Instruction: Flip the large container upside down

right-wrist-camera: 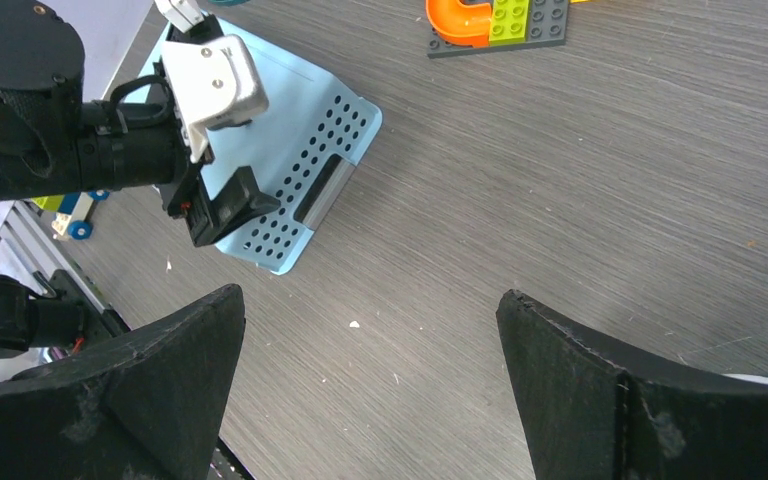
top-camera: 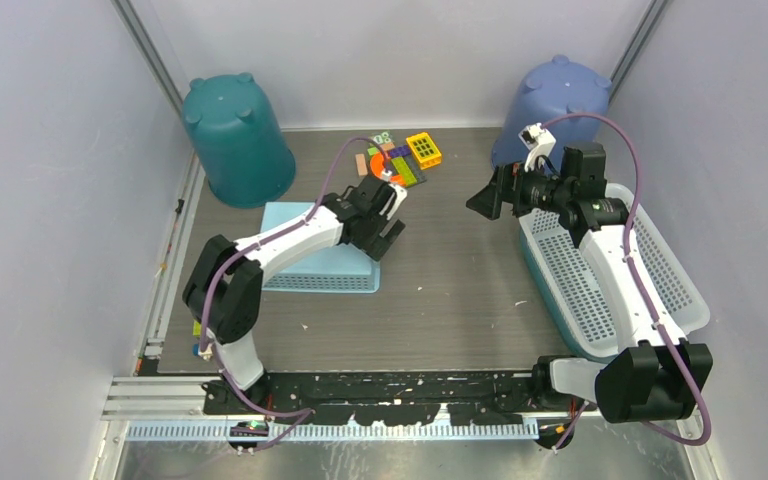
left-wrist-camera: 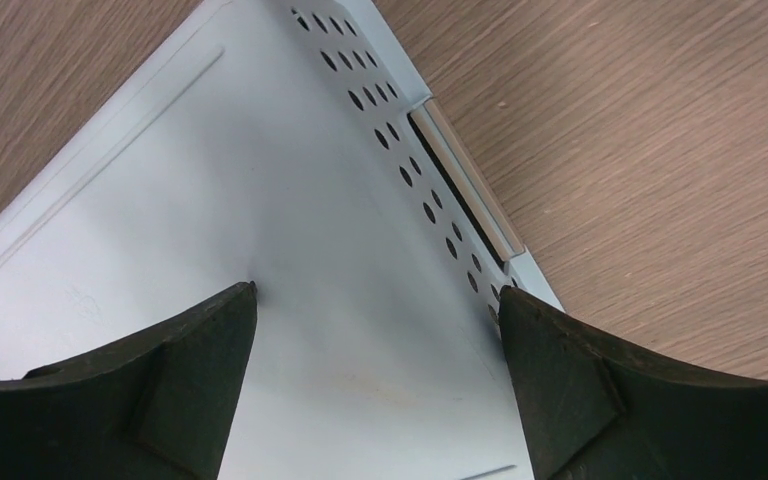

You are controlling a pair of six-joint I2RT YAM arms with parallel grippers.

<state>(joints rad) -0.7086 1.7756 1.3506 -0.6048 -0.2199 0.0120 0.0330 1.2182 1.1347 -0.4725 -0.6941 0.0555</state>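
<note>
A large white perforated basket (top-camera: pixel 610 270) with a blue underside lies open side up at the right, under my right arm. A smaller light blue basket (top-camera: pixel 320 260) lies bottom up at the left. My left gripper (top-camera: pixel 388 225) is open and hovers just over that basket's right end; in the left wrist view the fingers (left-wrist-camera: pixel 378 300) straddle its flat bottom (left-wrist-camera: pixel 290 180) near the handle slot. My right gripper (top-camera: pixel 485 200) is open and empty above the bare table, left of the white basket. The right wrist view (right-wrist-camera: pixel 370 300) shows only wood between the fingers.
A teal bucket (top-camera: pixel 238 140) and a blue bucket (top-camera: pixel 552 105) stand upside down at the back. Coloured building bricks (top-camera: pixel 400 158) lie at the back middle, also in the right wrist view (right-wrist-camera: pixel 495 22). Walls close in left and right.
</note>
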